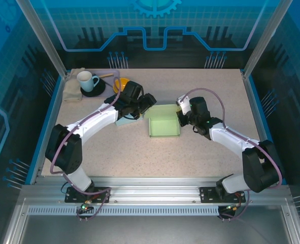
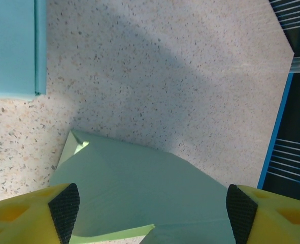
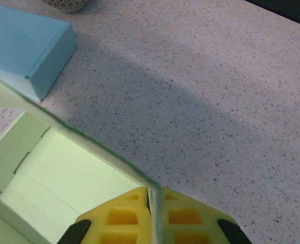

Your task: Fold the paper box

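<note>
The light green paper box (image 1: 164,122) lies open in the middle of the table, with its walls partly raised. My right gripper (image 1: 181,114) is at the box's right wall. In the right wrist view the yellow jaws (image 3: 155,195) are shut on the thin upper edge of that wall (image 3: 89,142), and the pale box floor (image 3: 63,178) shows to the left. My left gripper (image 1: 151,101) hovers at the box's far left corner. In the left wrist view it (image 2: 152,208) is open, its black pads (image 2: 64,206) spread wide over a green panel (image 2: 139,183) without touching it.
A closed light blue box (image 1: 123,121) (image 2: 12,46) (image 3: 28,46) lies just left of the green one. At the back left are a white mug (image 1: 87,80) on a black saucer (image 1: 100,91), a beige cloth (image 1: 72,87) and a yellow object (image 1: 122,84).
</note>
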